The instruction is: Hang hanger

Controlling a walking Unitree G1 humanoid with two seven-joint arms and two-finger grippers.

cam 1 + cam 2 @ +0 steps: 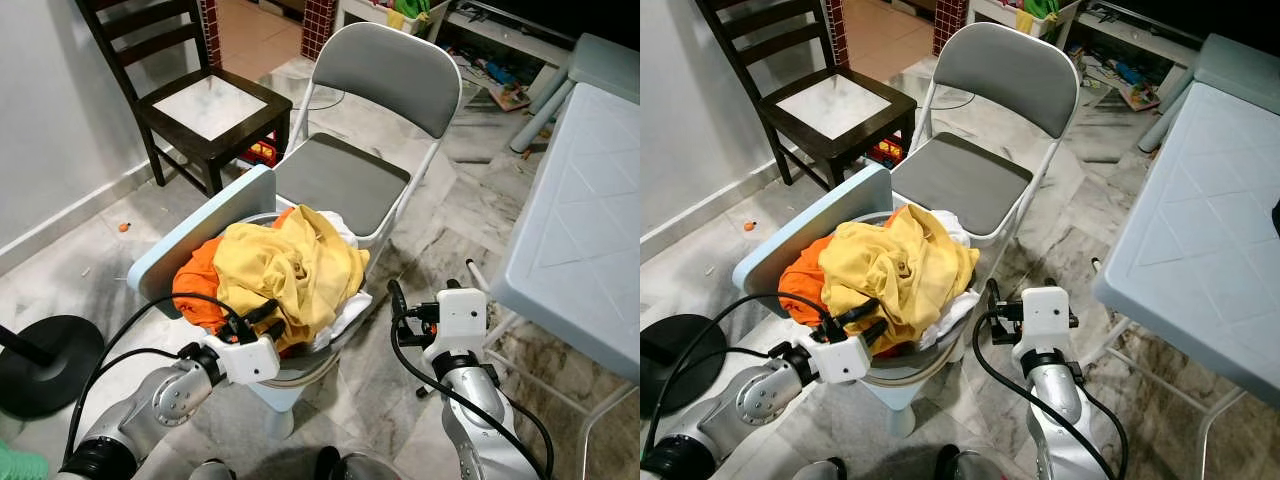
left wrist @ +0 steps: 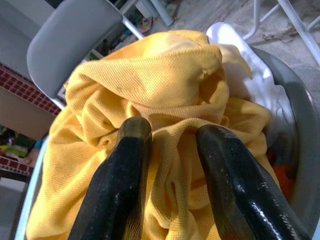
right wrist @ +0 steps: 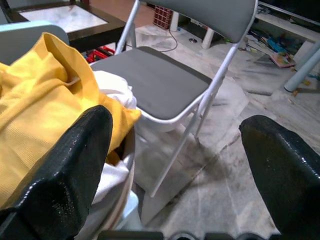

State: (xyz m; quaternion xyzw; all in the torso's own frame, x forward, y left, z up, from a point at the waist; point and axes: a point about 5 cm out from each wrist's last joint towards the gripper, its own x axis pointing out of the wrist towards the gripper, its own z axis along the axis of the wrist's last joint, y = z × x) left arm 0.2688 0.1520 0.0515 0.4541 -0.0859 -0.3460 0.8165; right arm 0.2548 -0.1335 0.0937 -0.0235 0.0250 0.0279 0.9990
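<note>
A: While the left gripper (image 2: 167,145) rests on the yellow shirt (image 1: 290,265), fingers slightly apart and pinching nothing, where's the hanger?

B: I can't tell; none visible. The right gripper (image 3: 175,150) hangs spread beside the basket (image 1: 910,368). Pinch one fold only.

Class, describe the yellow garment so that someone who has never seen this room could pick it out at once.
Find the grey folding chair; in front of it stands a round basket heaped with clothes. The yellow garment is crumpled on top, between orange cloth and white cloth, with the left gripper at its near edge.
</note>
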